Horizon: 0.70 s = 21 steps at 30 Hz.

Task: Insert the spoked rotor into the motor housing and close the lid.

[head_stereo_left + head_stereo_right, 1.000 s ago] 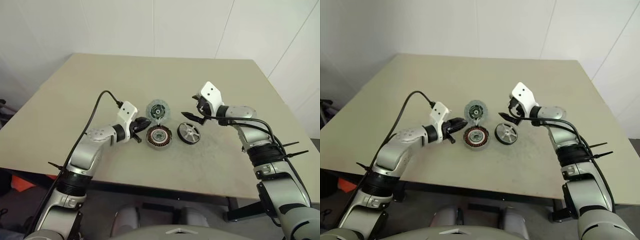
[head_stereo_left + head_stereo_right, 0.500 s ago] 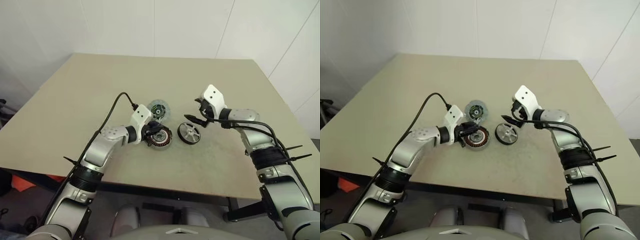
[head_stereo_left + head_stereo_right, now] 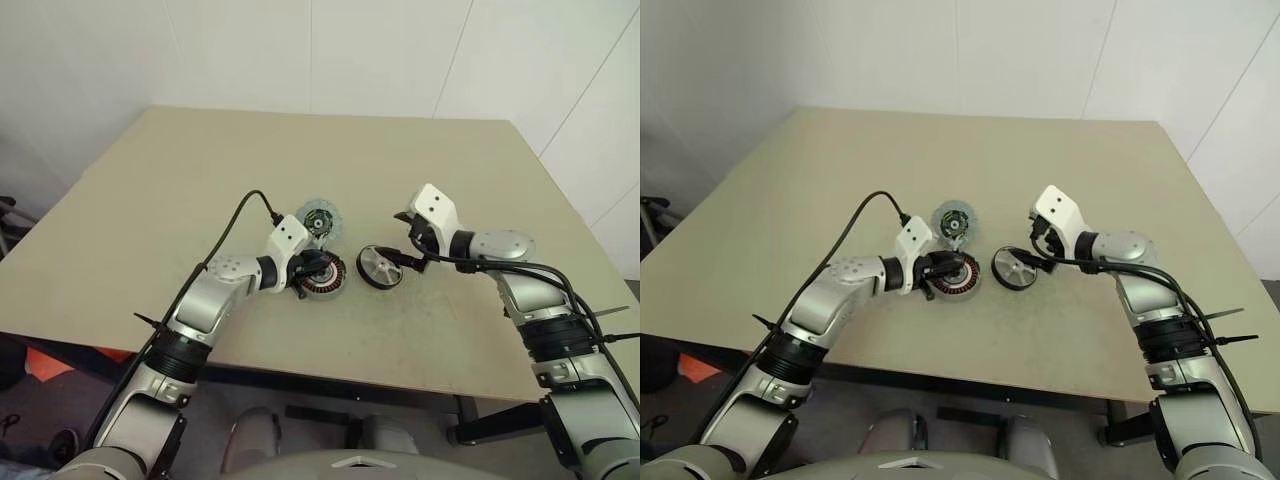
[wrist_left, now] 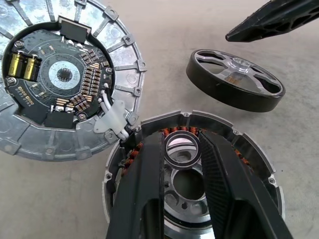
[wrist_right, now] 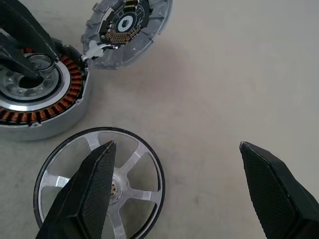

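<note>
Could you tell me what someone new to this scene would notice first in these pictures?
Probably the motor housing at the middle of the table, its copper windings bared, with the left gripper over its silvery centre. The lid lies swung open behind it. Beside it lies the spoked rotor, with the open right gripper poised over one side of it.

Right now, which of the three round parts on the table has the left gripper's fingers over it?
The motor housing, the cup ringed with copper windings. The left gripper has its fingers over its silvery centre. The lid and the spoked rotor lie beside it.
</note>
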Tool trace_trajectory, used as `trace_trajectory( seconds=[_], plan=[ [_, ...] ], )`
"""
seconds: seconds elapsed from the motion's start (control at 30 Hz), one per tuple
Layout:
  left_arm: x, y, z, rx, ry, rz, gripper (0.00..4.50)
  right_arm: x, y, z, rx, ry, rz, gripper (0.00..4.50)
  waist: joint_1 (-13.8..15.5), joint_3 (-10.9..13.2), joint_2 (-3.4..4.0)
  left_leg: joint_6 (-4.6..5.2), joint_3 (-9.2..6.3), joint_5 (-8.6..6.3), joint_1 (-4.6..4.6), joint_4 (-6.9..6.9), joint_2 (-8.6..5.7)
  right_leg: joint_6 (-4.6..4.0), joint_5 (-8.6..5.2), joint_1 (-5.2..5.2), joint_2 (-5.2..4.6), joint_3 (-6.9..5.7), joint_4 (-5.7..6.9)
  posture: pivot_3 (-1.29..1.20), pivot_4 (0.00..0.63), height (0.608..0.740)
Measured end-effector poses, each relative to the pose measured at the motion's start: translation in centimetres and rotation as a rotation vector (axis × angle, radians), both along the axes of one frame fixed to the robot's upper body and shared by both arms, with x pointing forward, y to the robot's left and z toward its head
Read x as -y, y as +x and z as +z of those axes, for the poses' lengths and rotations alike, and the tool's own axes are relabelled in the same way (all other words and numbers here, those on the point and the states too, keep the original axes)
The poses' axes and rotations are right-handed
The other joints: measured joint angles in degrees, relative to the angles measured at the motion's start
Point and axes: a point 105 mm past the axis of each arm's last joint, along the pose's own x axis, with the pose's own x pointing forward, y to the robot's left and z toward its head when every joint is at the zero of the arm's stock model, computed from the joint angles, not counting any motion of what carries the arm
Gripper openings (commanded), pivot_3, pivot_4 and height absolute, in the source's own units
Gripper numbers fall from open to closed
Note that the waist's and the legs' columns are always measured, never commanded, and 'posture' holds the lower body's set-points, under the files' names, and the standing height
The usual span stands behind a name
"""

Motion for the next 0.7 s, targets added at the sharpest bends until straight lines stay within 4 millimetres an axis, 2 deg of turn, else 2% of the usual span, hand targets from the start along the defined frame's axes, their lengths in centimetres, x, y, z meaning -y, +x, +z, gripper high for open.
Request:
trace_trajectory(
  seconds=[0.2,0.7],
  plan=[
    [0.15,-0.03,-0.24,-0.01,-0.003,-0.004,0.69,-0.48,-0.58,0.17,-0.01,0.013,0.017,4.5,0.0,0.0,0.0,0.0,0.0,0.0,0.0,0.0,0.0,0.01,0.0,0.01,0.0,0.0,-0.01,0.0,0.0,0.74],
    [0.17,0.0,-0.98,-0.035,0.011,-0.004,0.69,-0.41,-0.35,0.38,0.002,0.013,-0.002,4.5,0.2,0.0,0.0,0.0,0.0,0.0,0.0,0.0,0.0,0.01,0.0,0.01,0.0,0.0,-0.01,0.0,0.0,0.74]
  ],
)
